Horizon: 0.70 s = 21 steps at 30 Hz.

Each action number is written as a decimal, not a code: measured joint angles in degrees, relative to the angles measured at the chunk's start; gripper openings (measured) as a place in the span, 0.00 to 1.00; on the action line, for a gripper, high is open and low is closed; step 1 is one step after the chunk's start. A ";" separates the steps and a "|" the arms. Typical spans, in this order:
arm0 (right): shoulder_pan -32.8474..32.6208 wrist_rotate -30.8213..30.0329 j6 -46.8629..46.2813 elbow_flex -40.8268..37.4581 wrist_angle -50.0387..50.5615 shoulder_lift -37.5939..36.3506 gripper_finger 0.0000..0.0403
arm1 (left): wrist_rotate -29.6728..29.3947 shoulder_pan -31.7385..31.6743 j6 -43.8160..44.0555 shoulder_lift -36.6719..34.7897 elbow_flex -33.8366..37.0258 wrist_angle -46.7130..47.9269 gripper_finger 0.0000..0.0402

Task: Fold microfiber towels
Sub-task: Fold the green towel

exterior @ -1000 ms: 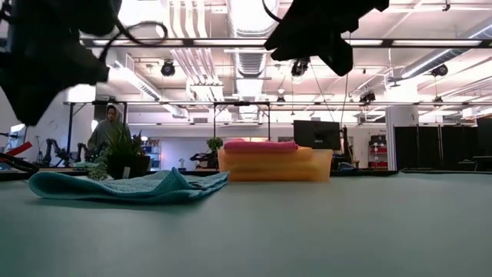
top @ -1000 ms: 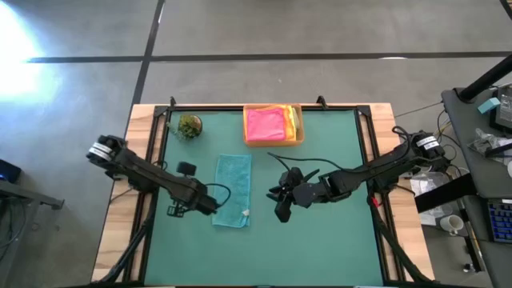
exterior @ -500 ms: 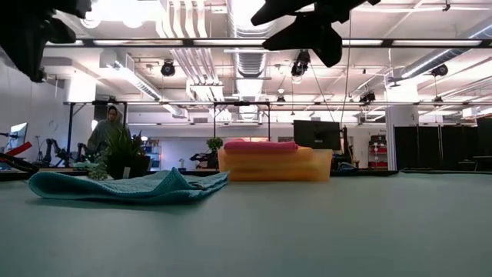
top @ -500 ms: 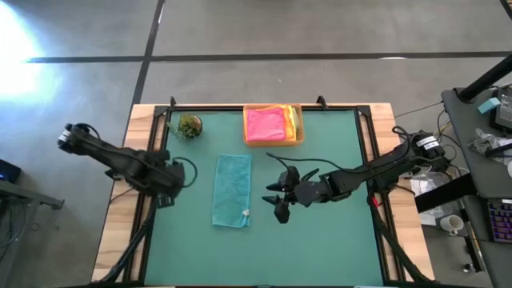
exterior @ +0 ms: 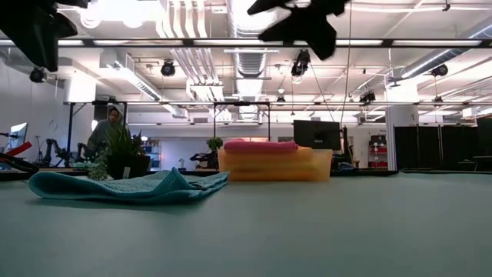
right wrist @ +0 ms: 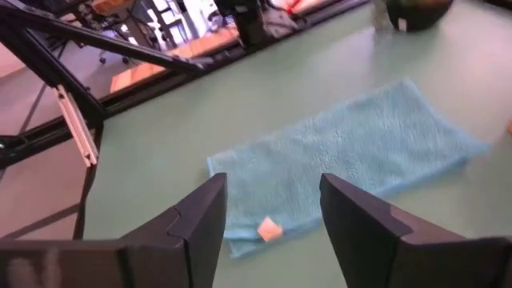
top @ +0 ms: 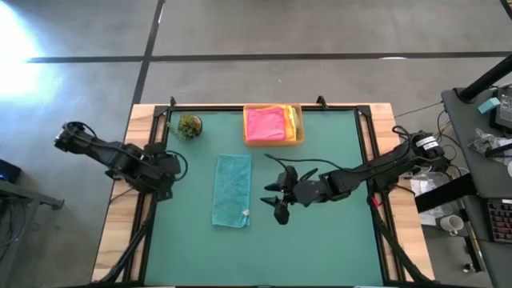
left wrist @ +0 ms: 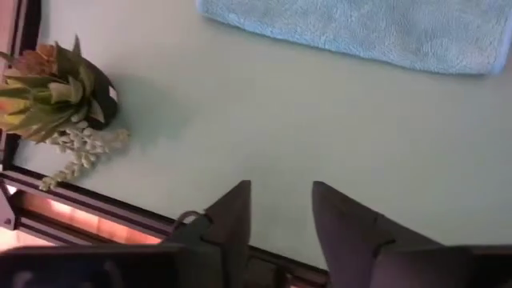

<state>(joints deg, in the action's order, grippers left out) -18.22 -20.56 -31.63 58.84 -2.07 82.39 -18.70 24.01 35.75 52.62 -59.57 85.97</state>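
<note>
A teal towel (top: 232,190) lies folded into a long strip on the green table, left of centre, flat on its underside; it also shows in the low view (exterior: 131,186) and in both wrist views (left wrist: 360,28) (right wrist: 344,172). A pink towel (top: 266,125) and a yellow one (top: 293,118) lie in the tan tray (top: 274,143) at the far edge. My left gripper (left wrist: 280,196) hangs open above the table's left edge (top: 164,181), well clear of the teal towel. My right gripper (right wrist: 272,188) hovers open just right of the strip (top: 274,200), pointing toward it, touching nothing.
A small green plant (top: 190,126) stands at the far left, also seen in the left wrist view (left wrist: 56,88). Black frame rails (top: 157,152) run along the table's edges. Open mat spreads at the near side and right. A person (exterior: 108,127) stands far off in the room.
My left gripper has drawn back from the teal towel's near left edge toward the table's left edge, rising and turning as it went. My right gripper has stayed beside the strip and its fingers have spread apart. The teal towel has kept its place.
</note>
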 joint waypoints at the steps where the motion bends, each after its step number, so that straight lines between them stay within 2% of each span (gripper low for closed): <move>1: 0.00 0.00 1.50 0.99 -0.02 0.27 0.48 | 0.16 0.00 0.00 0.55 0.00 -0.24 0.31; 5: 0.00 0.00 8.89 6.48 3.09 2.18 0.48 | 1.45 0.09 -0.15 3.78 0.02 -7.32 0.38; 10: -0.02 0.07 18.34 14.71 14.05 7.50 0.48 | 5.07 1.47 -7.78 10.20 0.03 -18.60 0.39; 16: -0.19 7.31 24.15 21.78 22.26 15.86 0.48 | 3.14 6.37 -12.13 18.84 1.14 -27.25 0.39; 21: -0.26 9.05 26.70 25.20 23.47 22.50 0.48 | 0.41 11.16 -10.27 24.83 2.18 -32.86 0.39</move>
<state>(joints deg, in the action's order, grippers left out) -18.48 -11.51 -4.92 84.03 21.40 104.89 -18.29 35.17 25.48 77.45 -57.39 53.11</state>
